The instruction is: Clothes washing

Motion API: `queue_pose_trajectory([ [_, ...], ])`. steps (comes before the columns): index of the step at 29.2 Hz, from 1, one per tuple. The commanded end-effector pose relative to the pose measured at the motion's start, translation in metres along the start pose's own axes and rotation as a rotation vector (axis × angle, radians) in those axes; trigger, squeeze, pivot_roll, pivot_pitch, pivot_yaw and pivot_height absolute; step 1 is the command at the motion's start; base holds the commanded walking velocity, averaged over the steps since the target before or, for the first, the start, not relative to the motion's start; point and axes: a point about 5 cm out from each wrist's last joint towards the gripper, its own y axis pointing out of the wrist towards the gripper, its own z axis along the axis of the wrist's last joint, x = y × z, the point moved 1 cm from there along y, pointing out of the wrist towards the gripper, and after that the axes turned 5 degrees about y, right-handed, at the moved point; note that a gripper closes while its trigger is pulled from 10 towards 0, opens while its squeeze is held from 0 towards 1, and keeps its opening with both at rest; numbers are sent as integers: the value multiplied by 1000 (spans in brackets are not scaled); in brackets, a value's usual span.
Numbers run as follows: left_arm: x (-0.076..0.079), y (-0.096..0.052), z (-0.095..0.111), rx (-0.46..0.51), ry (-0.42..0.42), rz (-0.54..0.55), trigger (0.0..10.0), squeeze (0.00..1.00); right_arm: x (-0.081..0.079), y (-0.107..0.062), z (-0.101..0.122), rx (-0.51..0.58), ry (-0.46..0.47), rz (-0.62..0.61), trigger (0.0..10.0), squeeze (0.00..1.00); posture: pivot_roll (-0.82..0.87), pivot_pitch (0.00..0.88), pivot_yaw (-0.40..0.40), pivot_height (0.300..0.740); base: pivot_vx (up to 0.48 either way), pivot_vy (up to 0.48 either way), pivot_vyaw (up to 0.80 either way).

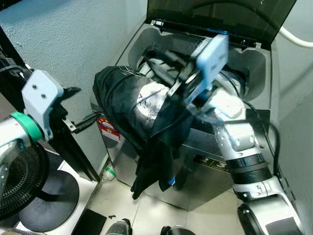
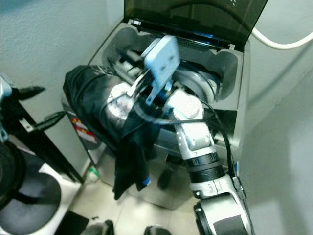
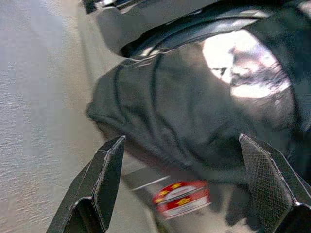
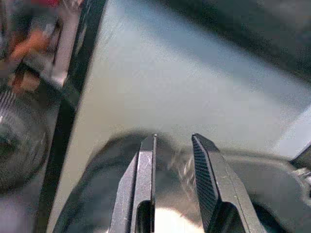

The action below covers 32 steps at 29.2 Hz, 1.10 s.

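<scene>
Since most of the black garment (image 1: pixel 132 110) was draped over the front-left rim of the top-loading washer (image 1: pixel 230 161), with a long tail hanging down the front panel toward the floor, the step in hand looked like getting the cloth into the drum; best done by lifting the bunched part over the rim first so the tail followed, not dragged; right pincer (image 4: pixel 170 160) sat over the garment at the tub opening, fingers narrowly apart with cloth between or just under them, firm hold unclear; right arm bent up from below, wrist turned toward the drum; left pincer (image 3: pixel 194 160) hung wide open and empty beside the machine, aimed at the draped cloth, not touching; lid (image 1: pixel 220 14) stood raised.
</scene>
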Motion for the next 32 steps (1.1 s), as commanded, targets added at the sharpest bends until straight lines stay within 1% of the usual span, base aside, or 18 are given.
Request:
queue_pose_trajectory([
  [1, 4, 2, 3, 30, -37, -22, 10000, 0, -8, 0, -14, -79, -97, 20, 10000, 0, 175, 81, 20, 740, 0, 0, 0],
  [2, 4, 2, 3, 30, -37, -22, 10000, 0, -8, 0, -14, -79, -97, 20, 10000, 0, 175, 81, 20, 740, 0, 0, 0],
  [4, 6, 3, 16, 112, -78, -42, 10000, 0, -4, 4, -30, -190, -208, -61, 10000, 0, 169, 82, 24, 740, 0, 0, 0],
  [5, 8, 2, 22, 138, -80, -64, 10000, 0, 1, 3, -33, -220, -221, -93, 10000, 1000, 169, 82, 24, 740, 0, 0, 0],
  [8, 10, 0, 25, 147, -73, -80, 10000, 0, 7, 1, -33, -234, -223, -107, 10000, 1000, 174, 86, 25, 740, 0, 0, 0],
  [9, 11, -1, 27, 148, -65, -89, 10000, 0, 10, -3, -32, -239, -201, -84, 10000, 1000, 174, 86, 25, 740, 0, 0, 0],
  [10, 11, -3, 27, 143, -56, -95, 10000, 0, 8, -12, -31, -244, -166, -8, 10000, 1000, 172, 84, 27, 740, 0, 0, 0],
  [11, 11, -3, 27, 143, -56, -95, 10000, 0, 8, -12, -31, -244, -166, -8, 10000, 1000, 172, 84, 27, 740, 0, 0, 0],
  [12, 11, -5, 28, 136, -46, -101, 10000, 0, 4, -23, -30, -249, -115, 85, 10000, 1000, 172, 84, 27, 740, 0, 0, 0],
  [13, 11, -5, 28, 136, -46, -101, 10000, 0, 4, -23, -30, -249, -115, 85, 10000, 1000, 172, 84, 27, 740, 0, 0, 0],
  [15, 11, -7, 28, 124, -28, -105, 10000, 0, -1, -42, -23, -243, -28, 198, 10000, 1000, 165, 88, 25, 740, 0, 0, 0],
  [19, 11, -8, 29, 121, -24, -109, 10000, 0, -1, -54, -17, -237, 3, 236, 10000, 1000, 157, 90, 24, 740, 0, 0, 0],
  [20, 11, -8, 29, 122, -24, -111, 10000, 0, 1, -56, -16, -232, 7, 225, 10000, 882, 157, 90, 24, 740, 0, 0, 0],
  [21, 12, -7, 30, 122, -23, -111, 10000, 0, 3, -58, -15, -229, 10, 216, 10000, 882, 157, 90, 24, 740, 0, 0, 0],
  [22, 12, -7, 30, 122, -24, -112, 10000, 0, 6, -59, -15, -238, -3, 199, 10000, 0, 155, 90, 27, 740, 0, 0, 0],
  [25, 13, -5, 31, 124, -23, -113, 10000, 0, 14, -60, -18, -256, -42, 141, 10000, 0, 155, 89, 29, 740, 0, 0, 0],
  [28, 13, -5, 32, 124, -22, -117, 10000, 0, 13, -59, -18, -255, -36, 139, 10000, 0, 155, 89, 29, 740, 0, 0, 0],
  [32, 13, -4, 32, 124, -19, -117, 10000, 0, 2, -54, -21, -253, -19, 160, 10000, 0, 155, 89, 29, 740, 0, 0, 0],
])
